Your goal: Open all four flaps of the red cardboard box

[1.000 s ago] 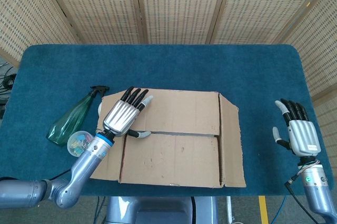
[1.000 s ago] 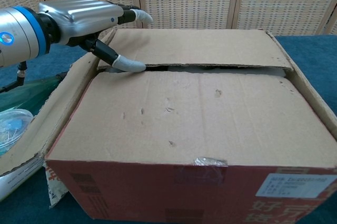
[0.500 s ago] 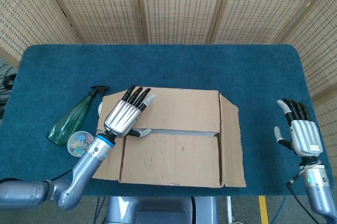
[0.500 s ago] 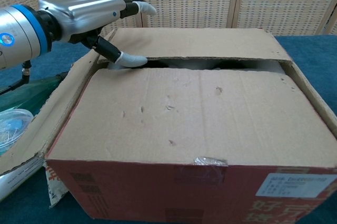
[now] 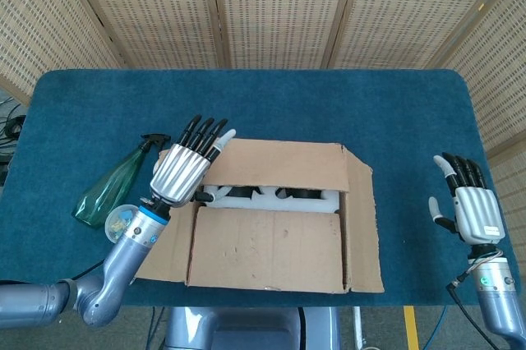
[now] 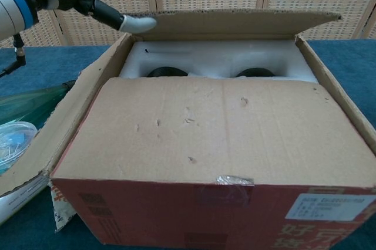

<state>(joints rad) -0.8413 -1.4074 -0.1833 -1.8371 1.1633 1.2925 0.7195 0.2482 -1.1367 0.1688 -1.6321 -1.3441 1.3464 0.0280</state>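
The red cardboard box [image 6: 176, 215] stands mid-table. Its far flap [image 5: 279, 165] is tilted up, and my left hand [image 5: 179, 173] holds its left end with the fingers behind it and the thumb [image 6: 134, 23] on the inner face. The near flap [image 5: 263, 247] still lies flat over the box. The left flap [image 5: 168, 243] and right flap [image 5: 362, 227] are folded outward. White foam [image 6: 217, 62] with dark round recesses shows inside. My right hand [image 5: 470, 206] hovers open, well right of the box, touching nothing.
A green spray bottle [image 5: 111, 186] and a clear round container [image 5: 122, 220] lie on the blue table [image 5: 271, 103] just left of the box, under my left forearm. Wicker screens stand behind the table.
My left hand has lifted the far flap from flat to raised, and the gap has widened to show the foam inside. The right hand has stayed in place.
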